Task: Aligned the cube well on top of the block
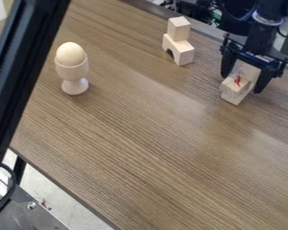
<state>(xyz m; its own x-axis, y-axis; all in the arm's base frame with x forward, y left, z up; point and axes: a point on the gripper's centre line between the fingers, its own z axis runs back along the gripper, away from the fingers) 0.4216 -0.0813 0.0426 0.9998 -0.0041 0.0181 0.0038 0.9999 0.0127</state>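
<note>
Two fingers of the black gripper (241,84) are standing apart, released, astride pale, red-marked wooden blocks (233,93). Left of the gripper, a wooden cube (179,28) is sitting on an arched block (181,50); farther left of the gripper, an egg (70,54) is resting in a wooden cup (73,73).

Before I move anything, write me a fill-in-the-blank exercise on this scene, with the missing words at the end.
1. The egg in its cup stands near the ____ edge of the picture.
2. A plain cube rests on ____ of the arched block.
3. The marks on the wooden piece at the gripper are ____ in colour.

Missing words, in order: left; top; red.
</note>
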